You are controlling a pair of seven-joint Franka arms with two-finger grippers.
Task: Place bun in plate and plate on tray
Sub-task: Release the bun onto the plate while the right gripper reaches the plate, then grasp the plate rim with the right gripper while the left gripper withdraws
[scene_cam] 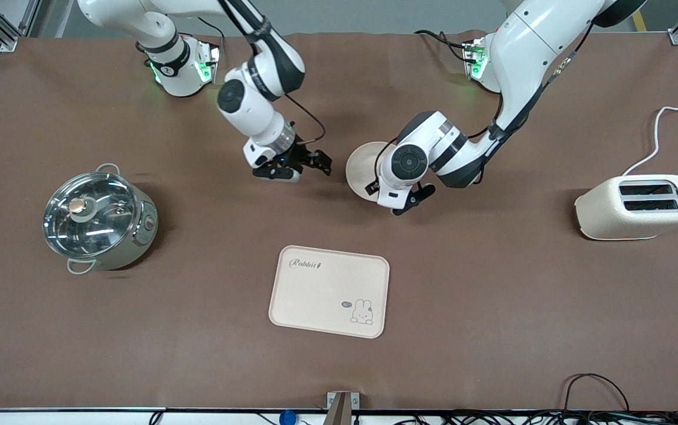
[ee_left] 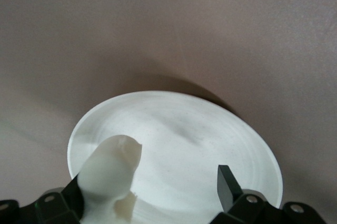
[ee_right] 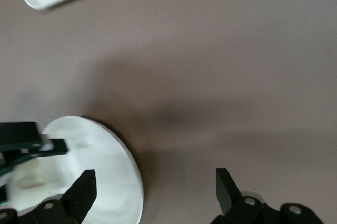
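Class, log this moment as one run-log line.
left end effector: open over plate, bun on one finger | right end effector: open beside plate | tray: bare

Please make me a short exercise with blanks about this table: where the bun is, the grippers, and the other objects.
1. The bun touches one finger of the left gripper, which hangs over the round ____.
2. The tray lies ____ to the front camera than the pot.
3. The right gripper hangs over bare table with its jaws ____.
4. The toaster stands toward the ____ arm's end of the table.

Missing words: plate; nearer; open; left
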